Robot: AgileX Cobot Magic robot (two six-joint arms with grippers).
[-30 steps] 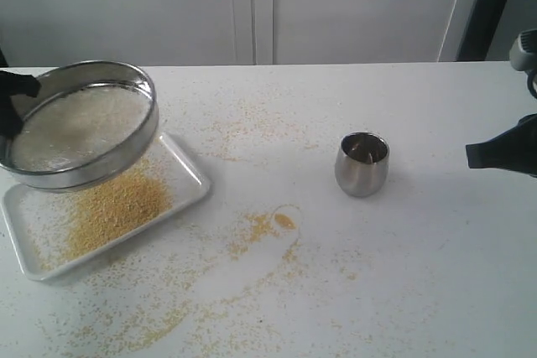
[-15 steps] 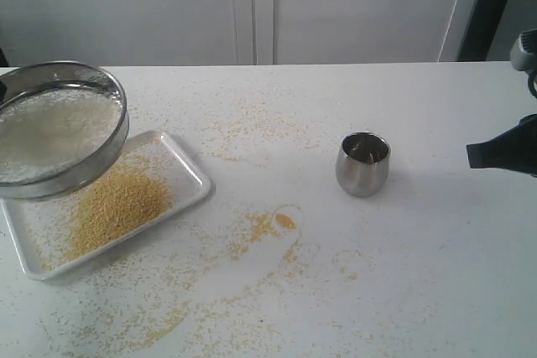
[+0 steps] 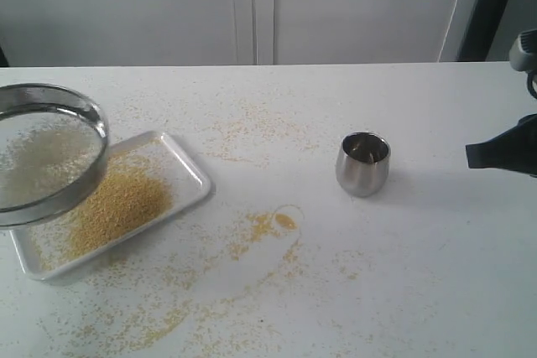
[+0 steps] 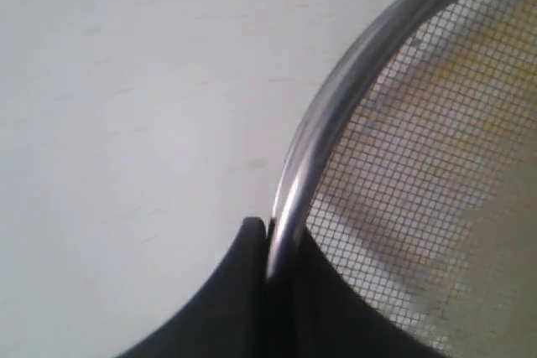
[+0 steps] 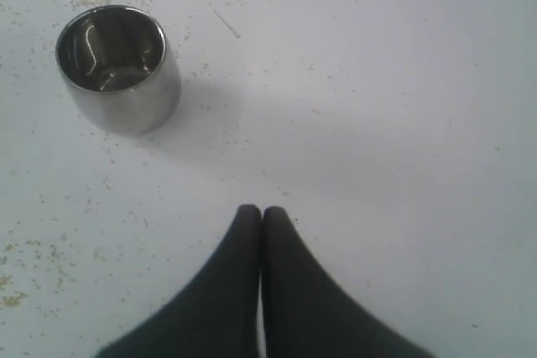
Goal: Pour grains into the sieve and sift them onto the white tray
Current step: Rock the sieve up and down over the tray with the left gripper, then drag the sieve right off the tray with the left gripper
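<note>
The sieve [image 3: 46, 153] hangs at the far left, above the left end of the white tray [image 3: 190, 175], with pale coarse grains lying on its mesh. A heap of golden grains [image 3: 117, 207] lies in the tray. My left gripper [image 4: 273, 236] is shut on the sieve's steel rim [image 4: 336, 115]; it is out of the exterior view. My right gripper [image 5: 260, 214] is shut with nothing in it, hovering over the table on the right [image 3: 502, 153], apart from the steel cup [image 5: 117, 69].
The steel cup [image 3: 362, 163] stands upright right of centre. Spilled grains [image 3: 268, 225] are scattered over the table in front of the tray and in its middle. The wall runs along the far table edge.
The sieve has moved left, partly past the frame edge and off most of the tray. The right gripper and the cup have not moved.
</note>
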